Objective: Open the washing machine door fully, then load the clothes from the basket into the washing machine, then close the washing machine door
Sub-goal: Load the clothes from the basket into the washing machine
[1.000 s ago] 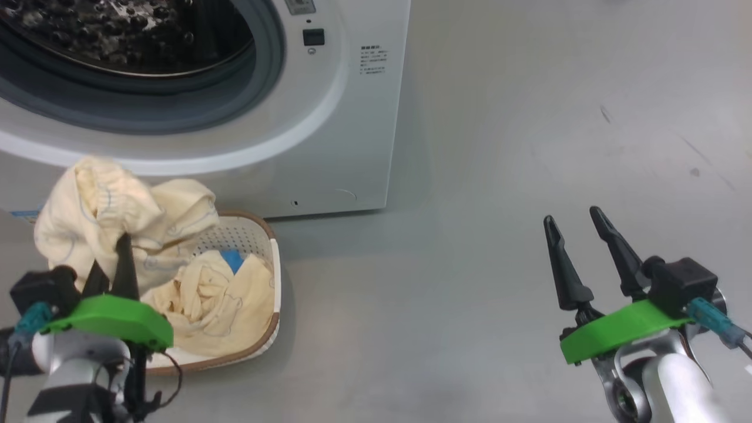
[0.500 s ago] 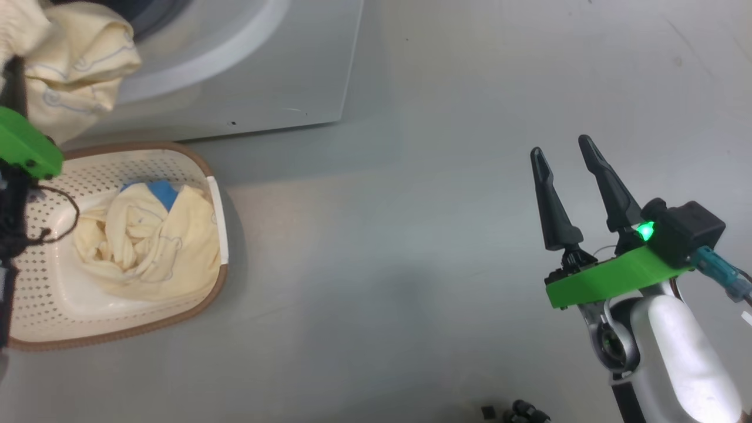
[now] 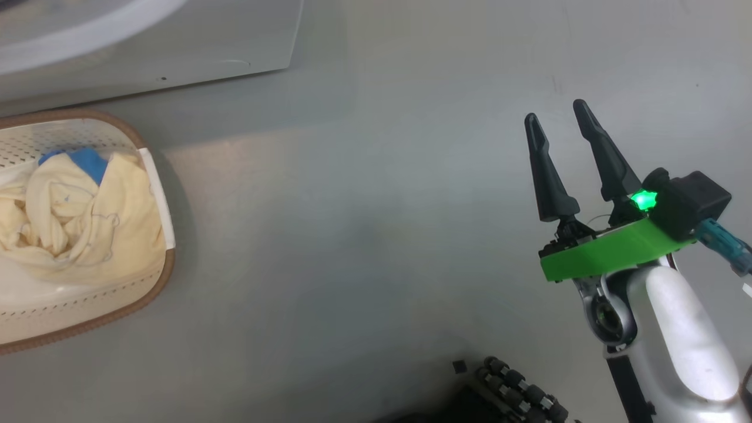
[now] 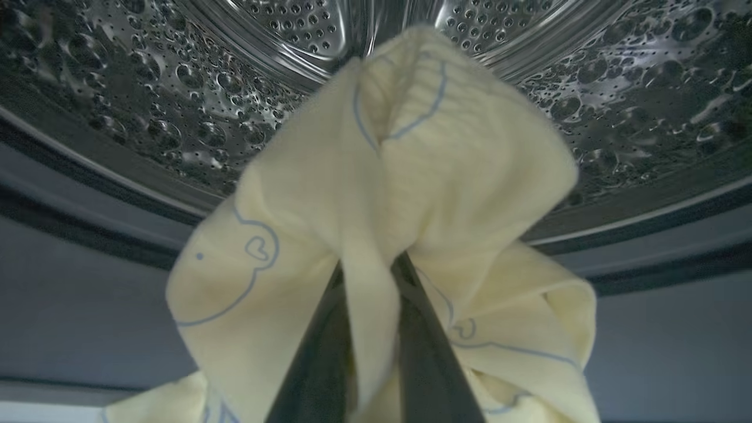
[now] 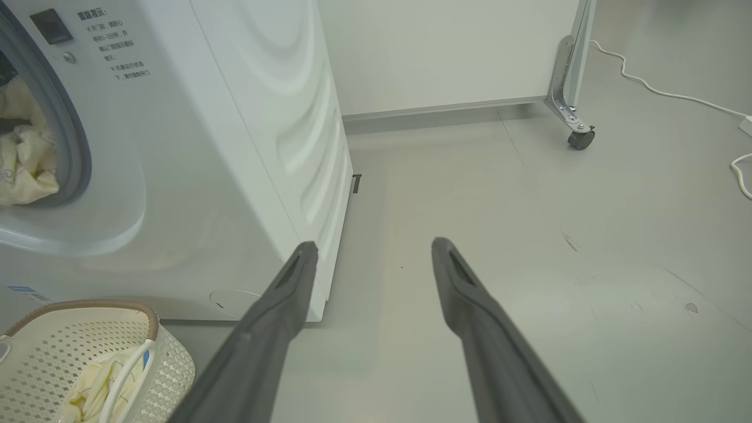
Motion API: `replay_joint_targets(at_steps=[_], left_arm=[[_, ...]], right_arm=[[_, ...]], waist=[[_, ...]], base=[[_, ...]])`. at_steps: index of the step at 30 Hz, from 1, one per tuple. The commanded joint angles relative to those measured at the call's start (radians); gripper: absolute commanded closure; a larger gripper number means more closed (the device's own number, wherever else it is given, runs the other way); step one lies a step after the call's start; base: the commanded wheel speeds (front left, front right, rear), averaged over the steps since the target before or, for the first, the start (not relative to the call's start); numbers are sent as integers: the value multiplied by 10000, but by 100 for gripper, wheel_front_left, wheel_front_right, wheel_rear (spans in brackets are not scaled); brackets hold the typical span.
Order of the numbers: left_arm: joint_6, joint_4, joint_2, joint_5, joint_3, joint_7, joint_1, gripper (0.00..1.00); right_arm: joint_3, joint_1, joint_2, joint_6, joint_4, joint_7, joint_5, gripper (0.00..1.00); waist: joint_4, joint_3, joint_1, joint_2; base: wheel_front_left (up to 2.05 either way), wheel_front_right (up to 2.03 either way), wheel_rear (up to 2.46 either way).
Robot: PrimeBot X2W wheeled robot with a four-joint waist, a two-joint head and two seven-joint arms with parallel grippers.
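Note:
In the left wrist view my left gripper (image 4: 370, 264) is shut on a cream-yellow garment (image 4: 411, 176) with blue line prints, held at the mouth of the steel drum (image 4: 147, 117) of the washing machine (image 5: 235, 147). From the right wrist view, that cloth (image 5: 20, 158) hangs in the machine's opening. More clothes (image 3: 76, 229) lie in the cream basket (image 3: 154, 288) on the floor in front of the machine. My right gripper (image 3: 554, 111) is open over bare floor, well to the right of the basket, holding nothing. The washing machine door is out of view.
The machine's lower front (image 3: 147, 53) runs along the top left of the head view. Part of my wheeled base (image 3: 517, 393) shows at the bottom. A castor leg (image 5: 578, 138) and a white cable (image 5: 675, 94) lie far right near the wall.
The head camera has swung, shifting the scene up and left. My left gripper has carried the garment across from above the basket to the drum opening. The right gripper stays open.

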Motion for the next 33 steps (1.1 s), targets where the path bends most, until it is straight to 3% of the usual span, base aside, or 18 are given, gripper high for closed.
replay_joint_targets(at_steps=[1,6,15,19,20,21,22,33], left_arm=[[-32,-241,759,189,313,-287,-585,100],[-101,283,828,408,389,-1380,-1506,100],[-456,1035,833,1099,192,-4292,-2718,100],[-508,1911,725,1122,58,-4428,-2845,100],[-505,2125,677,1065,71,-4396,-2871,82],[-520,2290,638,1016,81,-4408,-2906,33],[-541,2422,615,987,81,-4454,-2944,0],[-782,3472,429,859,-151,-4662,-3274,0]], right_arm=[[179,-25,-77,14,-334,-91,104,0],[234,-81,-77,14,-407,-93,198,0],[281,-59,-77,14,-457,-94,308,0],[323,-58,-77,14,-442,-94,352,0],[341,-63,-77,14,-441,-94,368,0],[353,-68,-77,14,-439,-94,384,0],[357,-73,-77,14,-442,-94,403,0],[343,-184,-77,14,-430,-95,462,0]], waist=[[-111,163,0,0],[-211,365,0,0],[-332,494,0,0],[-346,551,0,0],[-352,565,0,0],[-355,580,0,0],[-355,598,0,0],[-280,657,0,0]], base=[[0,0,0],[0,0,0],[0,0,0],[0,0,0],[0,0,0],[0,0,0],[0,0,0],[0,0,0]])
